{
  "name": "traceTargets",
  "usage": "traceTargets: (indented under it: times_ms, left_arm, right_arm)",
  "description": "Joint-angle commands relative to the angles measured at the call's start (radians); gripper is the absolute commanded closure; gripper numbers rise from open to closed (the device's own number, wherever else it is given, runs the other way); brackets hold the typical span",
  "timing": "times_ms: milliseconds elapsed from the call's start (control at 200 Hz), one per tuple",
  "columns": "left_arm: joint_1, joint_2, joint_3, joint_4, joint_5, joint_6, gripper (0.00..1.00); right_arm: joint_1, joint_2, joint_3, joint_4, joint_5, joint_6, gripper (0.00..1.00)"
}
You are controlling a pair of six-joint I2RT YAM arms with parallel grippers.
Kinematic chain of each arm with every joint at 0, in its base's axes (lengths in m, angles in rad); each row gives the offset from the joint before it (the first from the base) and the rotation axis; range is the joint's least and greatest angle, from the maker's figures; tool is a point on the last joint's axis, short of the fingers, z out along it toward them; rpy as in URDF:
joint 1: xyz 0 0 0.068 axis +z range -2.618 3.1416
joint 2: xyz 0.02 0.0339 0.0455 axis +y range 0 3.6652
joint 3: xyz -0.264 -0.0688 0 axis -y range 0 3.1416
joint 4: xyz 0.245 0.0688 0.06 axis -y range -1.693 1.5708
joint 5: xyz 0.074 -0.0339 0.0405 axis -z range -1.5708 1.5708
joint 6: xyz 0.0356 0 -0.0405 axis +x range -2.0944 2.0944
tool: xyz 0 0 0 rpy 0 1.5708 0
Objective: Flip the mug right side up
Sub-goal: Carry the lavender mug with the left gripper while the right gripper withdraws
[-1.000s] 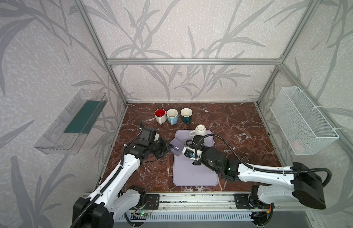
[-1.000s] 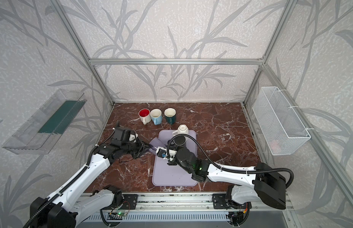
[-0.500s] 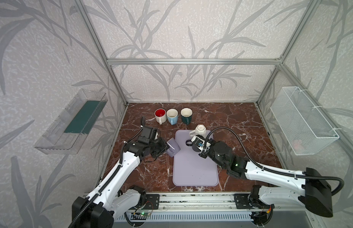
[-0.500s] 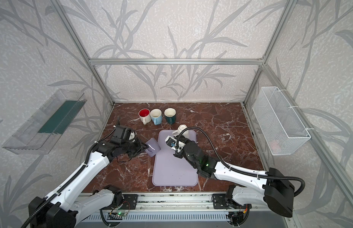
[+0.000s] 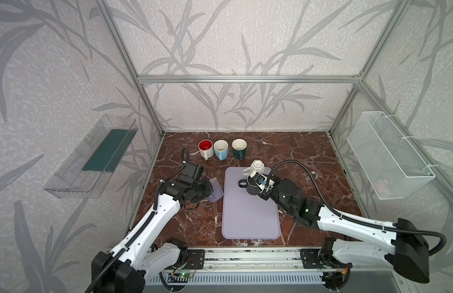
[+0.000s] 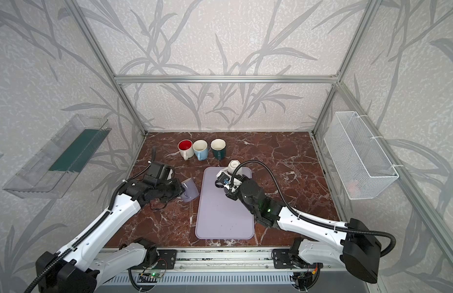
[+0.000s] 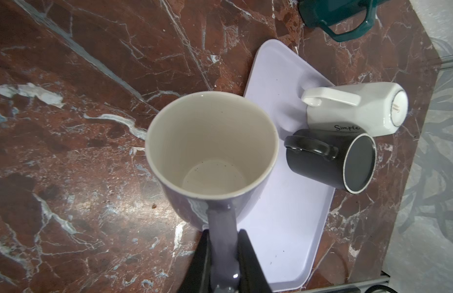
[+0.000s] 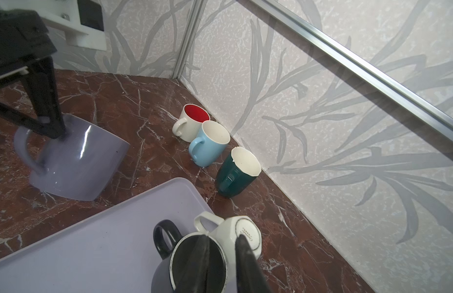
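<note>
L gripper [image 7: 223,236] clamped on purple mug [image 7: 210,142] by its handle [image 7: 221,223]. Mug is tilted, mouth twd the gripper, low over tabletop [image 5: 296,157] at 9 o'clock of tray [image 5: 250,218]. R gripper [image 8: 221,237] has fingers slightly apart, holding nothing, above upside-down black mug [image 7: 319,162] at tray's 12 o'clock end. White mug [image 5: 257,166], base-up, sits just beside it at 1 o'clock.

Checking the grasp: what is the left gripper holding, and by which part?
The left gripper holds the lavender ceramic mug, pinched by its handle.
</note>
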Motion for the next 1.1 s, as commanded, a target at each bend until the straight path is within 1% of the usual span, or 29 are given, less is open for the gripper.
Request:
traceTargets:
  times_ms: [0,110,365,510,645,720,915,1095]
  left_arm:
    - [-0.006,-0.004,0.053,0.002,-0.116,0.053,1.00]
    - [-0.006,0.001,0.051,0.009,-0.169,0.071,1.00]
    - [-0.007,0.024,0.024,0.100,-0.271,0.100,1.00]
    - [-0.007,0.042,0.013,0.145,-0.367,0.135,1.00]
    - [-0.006,0.029,-0.038,0.269,-0.438,0.154,1.00]
    - [-0.004,0.040,-0.035,0.299,-0.461,0.170,1.00]
    - [0.011,0.096,-0.019,0.340,-0.474,0.208,1.00]
    - [0.070,0.123,-0.029,0.415,-0.443,0.243,1.00]
  right_arm:
    - [-0.009,-0.030,0.011,-0.001,0.019,0.016,0.79]
    - [-0.012,-0.035,0.011,-0.003,0.020,0.016,0.79]
    - [-0.016,-0.047,0.007,-0.008,0.026,0.019,0.79]
    - [-0.020,-0.056,0.003,-0.011,0.035,0.021,0.79]
    - [-0.025,-0.065,-0.001,-0.016,0.038,0.025,0.80]
    - [-0.026,-0.070,-0.001,-0.023,0.041,0.025,0.80]
    - [-0.029,-0.086,-0.004,-0.028,0.048,0.027,0.80]
    - [-0.029,-0.105,-0.014,-0.033,0.059,0.027,0.80]
